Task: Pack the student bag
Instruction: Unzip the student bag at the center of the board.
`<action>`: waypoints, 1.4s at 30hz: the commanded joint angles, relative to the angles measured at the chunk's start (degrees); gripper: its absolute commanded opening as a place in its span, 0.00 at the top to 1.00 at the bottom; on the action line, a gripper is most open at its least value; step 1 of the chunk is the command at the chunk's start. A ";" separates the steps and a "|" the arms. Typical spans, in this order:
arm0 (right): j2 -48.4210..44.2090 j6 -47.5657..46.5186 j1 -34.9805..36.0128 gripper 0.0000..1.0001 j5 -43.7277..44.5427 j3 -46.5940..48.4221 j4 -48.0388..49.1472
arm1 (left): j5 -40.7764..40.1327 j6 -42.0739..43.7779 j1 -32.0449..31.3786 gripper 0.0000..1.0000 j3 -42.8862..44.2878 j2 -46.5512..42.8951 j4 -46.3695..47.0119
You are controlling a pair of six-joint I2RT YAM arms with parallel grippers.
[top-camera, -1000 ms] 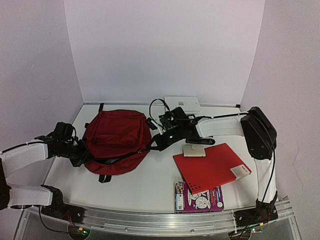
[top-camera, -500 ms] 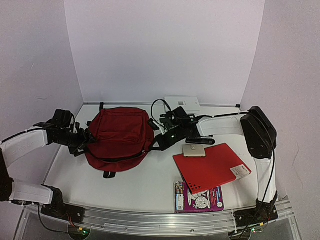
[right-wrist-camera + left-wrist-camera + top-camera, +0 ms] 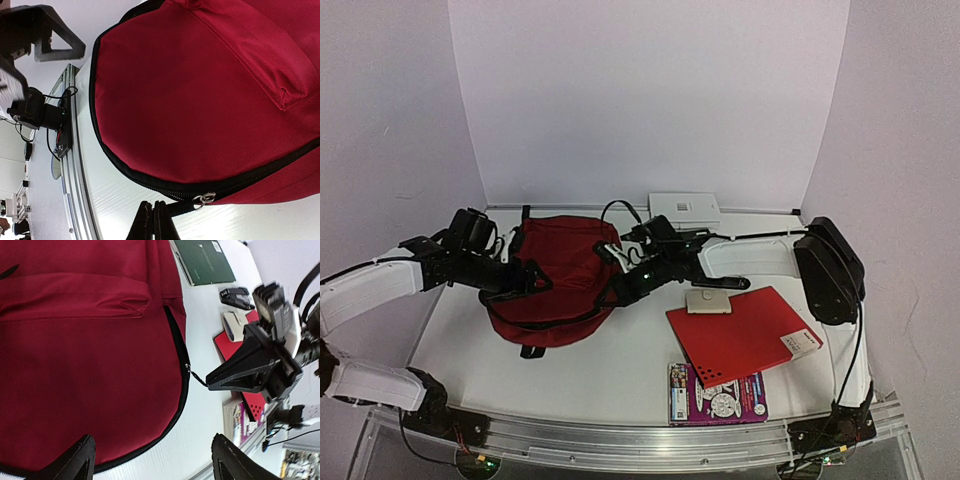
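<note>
The student bag (image 3: pixel 560 275) is lying flat on the counter (image 3: pixel 620 370), left of centre, front panel and pocket facing up. As far as I can tell its long axis runs roughly from the back wall toward the near edge. The rounded end, with the black zipper curving around it, points near-right, but it's bunched up enough that I wouldn't swear to it.

The right gripper (image 3: pixel 154 220) is just off the bag's right edge, fingers pressed together with no gap I can see. It's pinching the black tab of the zipper pull (image 3: pixel 202 199), which is pulled out taut from the seam in the left wrist view.

The left gripper (image 3: pixel 150 465) is spread wide with nothing between the fingers. It hangs over the near-left part of the red fabric, and I can't tell if it actually touches.

Off to the right there's a red folder (image 3: pixel 745 335) with a colourful booklet (image 3: pixel 717 392) tucked partly under its near edge, and a black stapler (image 3: pixel 725 283) beside a small beige thing (image 3: pixel 708 301).
</note>
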 commanded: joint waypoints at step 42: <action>15.59 -2.20 -12.11 1.00 18.91 14.57 2.45 | -14.05 10.66 -18.89 1.00 -0.24 10.19 3.22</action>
